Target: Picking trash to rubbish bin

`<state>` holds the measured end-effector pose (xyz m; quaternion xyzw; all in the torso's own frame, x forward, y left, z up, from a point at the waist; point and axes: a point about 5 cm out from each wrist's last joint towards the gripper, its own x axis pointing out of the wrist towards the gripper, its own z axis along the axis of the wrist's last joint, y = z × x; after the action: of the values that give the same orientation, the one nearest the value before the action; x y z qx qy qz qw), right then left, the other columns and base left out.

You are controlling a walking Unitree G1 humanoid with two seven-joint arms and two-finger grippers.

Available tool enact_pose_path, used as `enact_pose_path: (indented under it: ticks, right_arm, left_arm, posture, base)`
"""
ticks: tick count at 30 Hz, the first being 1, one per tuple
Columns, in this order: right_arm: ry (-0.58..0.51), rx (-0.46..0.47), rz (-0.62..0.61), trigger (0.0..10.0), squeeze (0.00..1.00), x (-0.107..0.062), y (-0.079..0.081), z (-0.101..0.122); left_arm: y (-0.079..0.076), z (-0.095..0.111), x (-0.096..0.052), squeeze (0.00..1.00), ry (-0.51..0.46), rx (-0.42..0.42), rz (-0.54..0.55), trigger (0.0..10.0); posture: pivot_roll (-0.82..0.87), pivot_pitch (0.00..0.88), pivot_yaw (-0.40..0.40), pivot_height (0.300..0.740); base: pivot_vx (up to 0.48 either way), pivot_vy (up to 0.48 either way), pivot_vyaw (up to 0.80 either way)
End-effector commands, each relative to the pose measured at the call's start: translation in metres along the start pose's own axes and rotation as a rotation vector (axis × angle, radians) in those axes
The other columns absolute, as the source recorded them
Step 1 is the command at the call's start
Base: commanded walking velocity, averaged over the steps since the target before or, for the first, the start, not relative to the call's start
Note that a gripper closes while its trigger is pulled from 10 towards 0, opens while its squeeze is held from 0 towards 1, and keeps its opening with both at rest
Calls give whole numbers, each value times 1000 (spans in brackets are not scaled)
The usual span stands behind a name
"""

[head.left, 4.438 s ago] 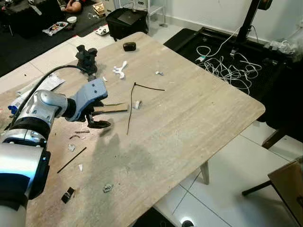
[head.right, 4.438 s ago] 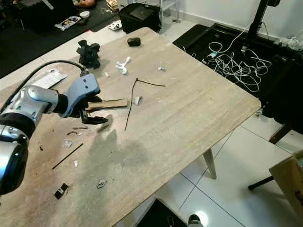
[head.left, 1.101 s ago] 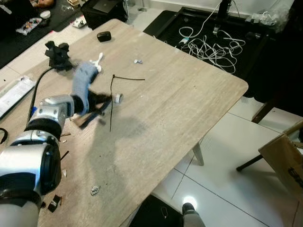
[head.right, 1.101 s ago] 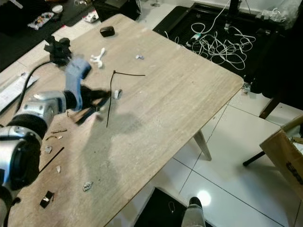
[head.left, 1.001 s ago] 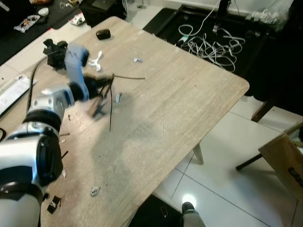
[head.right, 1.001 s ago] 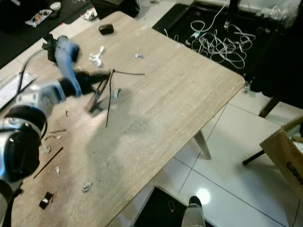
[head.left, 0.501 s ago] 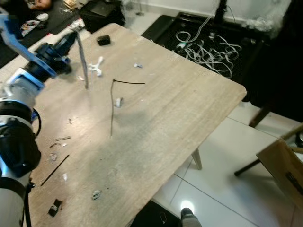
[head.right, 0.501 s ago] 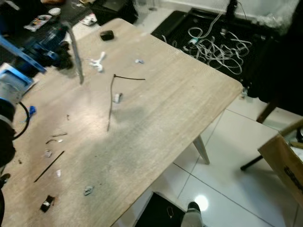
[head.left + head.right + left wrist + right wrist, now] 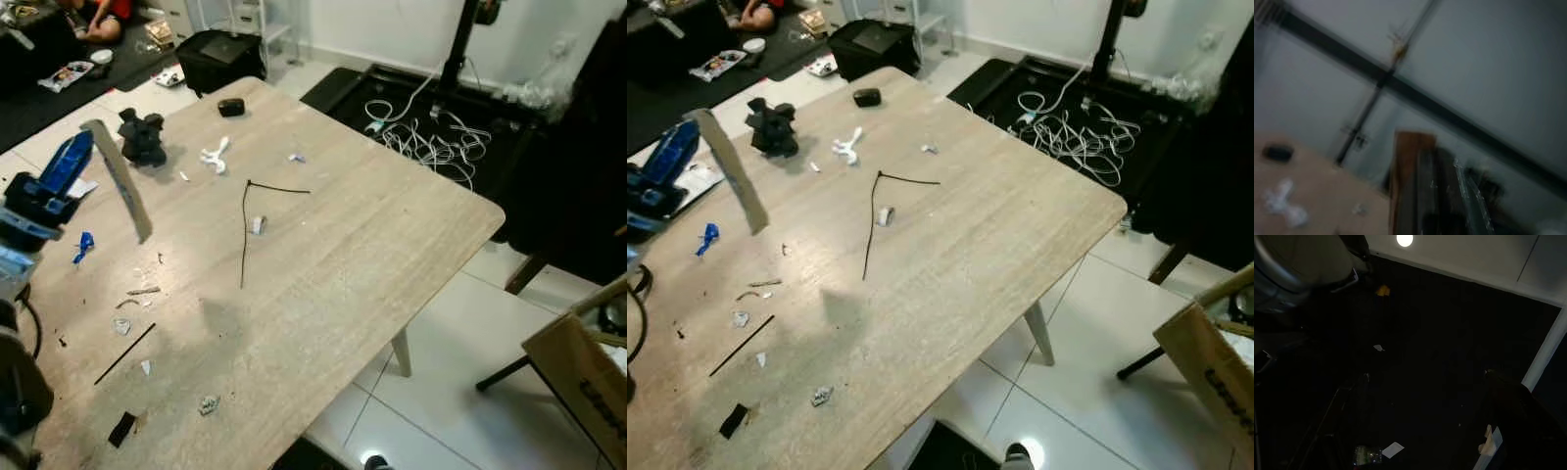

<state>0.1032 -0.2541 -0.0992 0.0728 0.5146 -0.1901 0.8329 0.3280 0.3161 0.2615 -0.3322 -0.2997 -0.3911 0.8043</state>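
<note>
Your left gripper (image 9: 73, 166) is raised over the table's (image 9: 392, 225) left edge, fingers clamped on one end of a flat wooden strip (image 9: 121, 180). The strip's long axis runs down and forward from the fingers, free end hanging above the tabletop. Bin visible at the right, an open cardboard box beside the table. Right gripper: idle in the dark, can't tell its fingers.

Head views bright and evenly lit; the surface (image 9: 372, 235) sharp, with a soft shadow at lower left; glare spot on the floor tiles (image 9: 370, 457) at bottom centre; left wrist view dim, grey, heavily blurred; right wrist view almost black, one round lamp (image 9: 1404, 240) glowing at top.
</note>
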Motion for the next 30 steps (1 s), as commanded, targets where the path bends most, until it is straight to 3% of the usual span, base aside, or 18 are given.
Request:
enact_pose_path:
  ticks: [1, 3, 4, 5, 7, 8, 9, 10, 12, 15, 25, 30]
  right_arm:
    - [53, -27, 16, 10000, 0, -1, 2, -10]
    - [52, -37, 25, 10000, 0, 0, 4, -7]
    - [50, -46, 37, 10000, 0, 1, 6, -4]
    - [42, -50, 51, 10000, 0, 2, 9, 2]
    - [42, -50, 51, 10000, 0, 2, 9, 2]
    - [33, -53, 63, 10000, 0, 3, 11, 8]
    - [33, -53, 63, 10000, 0, 3, 11, 8]
    - [20, -61, 74, 10000, 0, 4, 13, 15]
    - [-3, -86, 89, 10000, 0, 5, 17, 29]
    - [-15, -96, 96, 10000, 0, 6, 20, 37]
    - [-20, -105, 109, 10000, 0, 7, 27, 43]
    - [-15, -103, 116, 10000, 0, 7, 33, 41]
  left_arm:
    - [-5, -11, -12, 0, -52, -24, 2, 1922]
    - [-7, -22, -19, 0, -70, -43, 12, 2157]
    - [-10, -40, -27, 0, -57, -44, 34, 2784]
    - [-11, -61, -36, 0, -41, -69, 61, 4510]
    - [-11, -61, -36, 0, -41, -69, 61, 4510]
    - [-13, -80, -43, 0, -12, -61, 99, 9020]
    - [-13, -80, -43, 0, -12, -61, 99, 9020]
    - [-15, -99, -47, 0, 10, -76, 136, 10000]
    - [-22, -132, -45, 0, 51, -141, 235, 10000]
    - [-29, -146, -43, 0, 68, -182, 283, 10000]
    - [-51, -163, -36, 0, 147, -223, 280, 10000]
    - [-59, -174, -34, 0, 191, -235, 280, 10000]
  posture:
    - [-236, 141, 86, 740]
    - [-222, 125, 70, 740]
    - [-213, 112, 61, 740]
    - [-204, 103, 52, 740]
    - [-204, 103, 52, 740]
    - [-189, 88, 38, 740]
    - [-189, 88, 38, 740]
    - [-177, 80, 28, 740]
    - [-159, 69, 17, 740]
    - [-155, 61, 15, 740]
    - [-136, 39, 27, 740]
    - [-132, 37, 39, 740]
  base:
    - [0, 0, 0]
    - [0, 0, 0]
    - [0, 0, 0]
    - [0, 0, 0]
    - [0, 0, 0]
    - [0, 0, 0]
    - [0, 0, 0]
    - [0, 0, 0]
    - [0, 0, 0]
    - [0, 0, 0]
    - [0, 0, 0]
    - [-371, 0, 0]
